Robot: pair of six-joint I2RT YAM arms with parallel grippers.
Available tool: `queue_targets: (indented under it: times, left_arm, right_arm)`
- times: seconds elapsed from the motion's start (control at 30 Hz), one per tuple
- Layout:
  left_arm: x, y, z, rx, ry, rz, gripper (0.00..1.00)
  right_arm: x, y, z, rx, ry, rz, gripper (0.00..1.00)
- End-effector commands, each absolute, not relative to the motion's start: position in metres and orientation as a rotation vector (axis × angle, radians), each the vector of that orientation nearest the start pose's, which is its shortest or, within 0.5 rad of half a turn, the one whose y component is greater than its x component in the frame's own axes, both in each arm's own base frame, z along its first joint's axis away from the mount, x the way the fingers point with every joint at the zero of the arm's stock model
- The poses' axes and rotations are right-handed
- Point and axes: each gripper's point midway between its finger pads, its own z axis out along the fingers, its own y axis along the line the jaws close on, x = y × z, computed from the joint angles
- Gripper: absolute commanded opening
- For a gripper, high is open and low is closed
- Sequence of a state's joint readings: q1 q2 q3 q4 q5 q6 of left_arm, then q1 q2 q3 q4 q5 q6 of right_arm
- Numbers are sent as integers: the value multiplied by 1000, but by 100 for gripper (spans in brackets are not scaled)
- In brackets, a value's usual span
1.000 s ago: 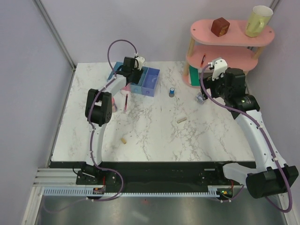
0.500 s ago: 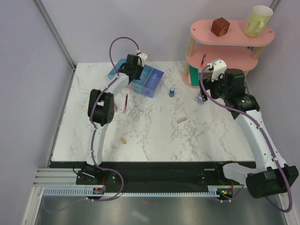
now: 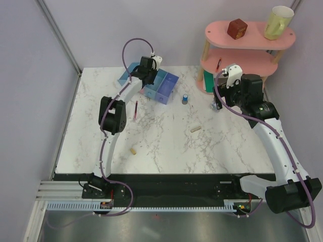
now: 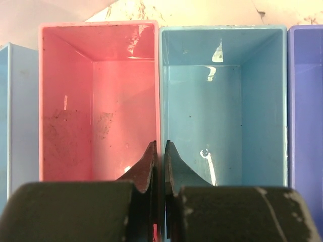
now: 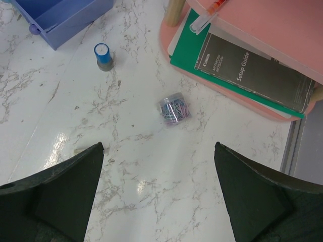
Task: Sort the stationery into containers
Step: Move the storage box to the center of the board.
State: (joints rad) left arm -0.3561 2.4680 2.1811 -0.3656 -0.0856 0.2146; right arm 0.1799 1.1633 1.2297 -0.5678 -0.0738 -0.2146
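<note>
Nearest me, beige piece (image 3: 133,149); second beige piece (image 3: 196,128) further in. Red pen (image 3: 136,109) beyond. My right gripper (image 5: 157,148) hangs wide open above clear tub (image 5: 174,110), blue cylinder (image 5: 103,56) near. Farthest: my left gripper (image 4: 159,146) pinched shut on containers (image 4: 160,75), at their pink-blue wall.

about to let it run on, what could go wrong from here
1. The left hand is shut on the wall between the pink bin and light blue bin; pulling could drag or tip the whole row.
2. The right hand hangs open near the clear tub, close to the pink shelf; a descent might bump the shelf.
</note>
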Motion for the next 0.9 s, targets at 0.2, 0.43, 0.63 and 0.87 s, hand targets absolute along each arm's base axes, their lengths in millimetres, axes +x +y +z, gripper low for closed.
queue_targets:
  times: [0.2, 0.43, 0.63, 0.87]
  left_arm:
    - [612, -234, 62, 606, 2205, 39, 2]
    - [571, -246, 55, 528, 2351, -170, 2]
    - [551, -248, 38, 444, 2461, -240, 2]
    - [563, -237, 30, 325, 2467, -146, 2]
  right_arm:
    - [348, 68, 304, -465, 1959, 37, 98]
    - [352, 70, 307, -454, 1960, 45, 98]
    - [353, 71, 309, -440, 1960, 56, 98]
    - [347, 70, 311, -440, 1959, 53, 98]
